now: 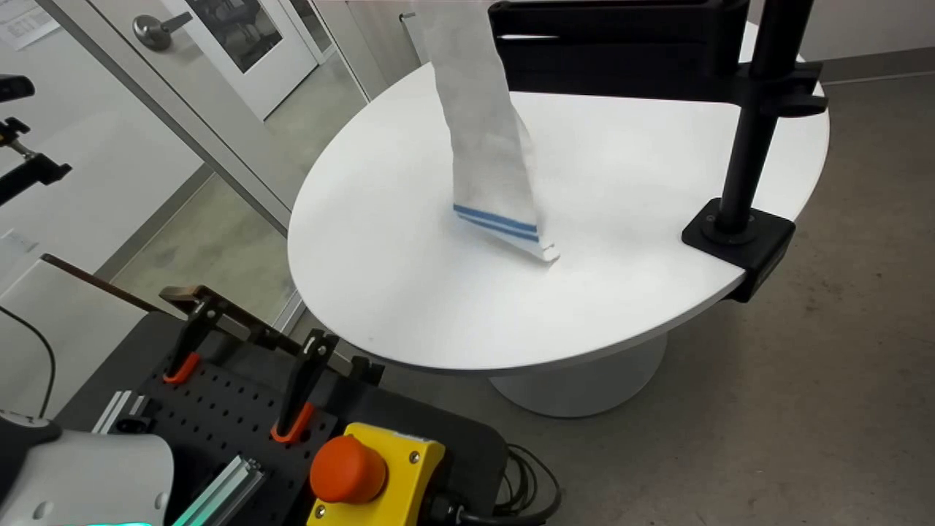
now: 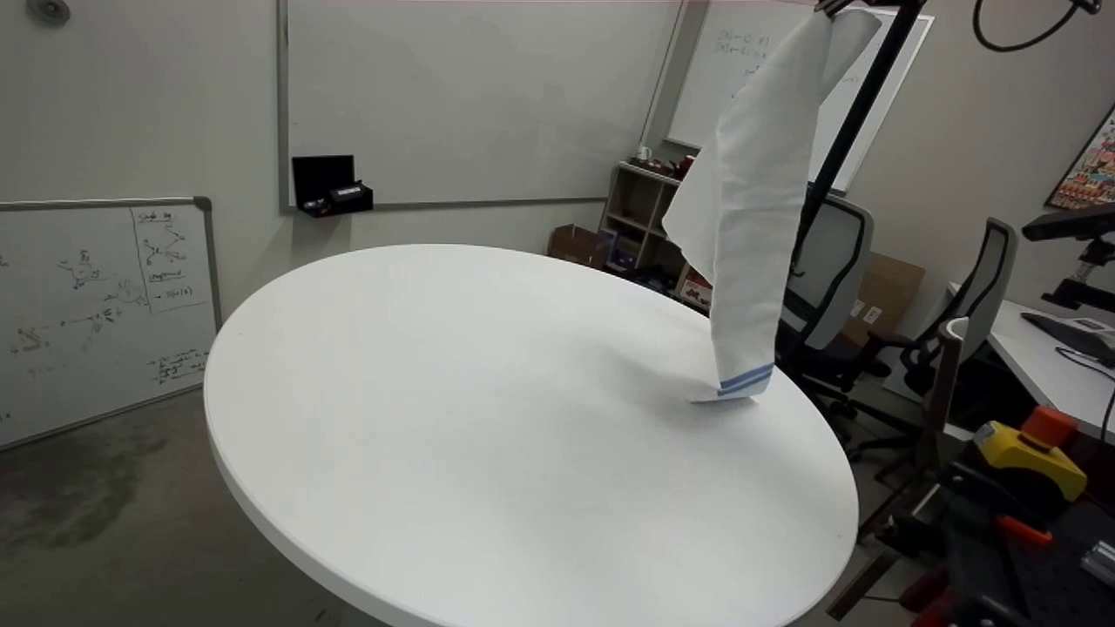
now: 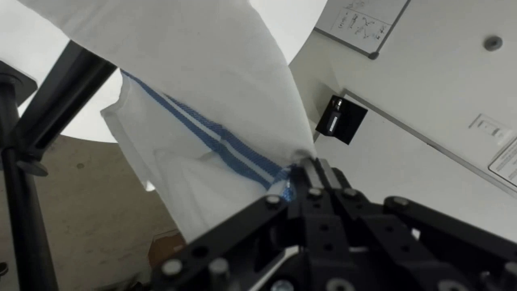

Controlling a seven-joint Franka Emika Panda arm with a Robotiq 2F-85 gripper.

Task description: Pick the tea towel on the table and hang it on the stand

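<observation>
1. Wrist view: we see the gripper [image 3: 319, 165] closed tight, a bit of the towel [image 3: 226, 76] nipped at its fingertips [image 3: 312, 173].
2. Blue stripes [image 3: 250, 151] run up to the pinch; the rest of the towel spreads away on one side of the fingertips.
3. Both exterior views: the towel hangs as a long strip, striped lower end down at the table [image 1: 380, 241].
4. Stand [image 1: 757, 146] near the towel; whether they touch, we cannot tell.
</observation>
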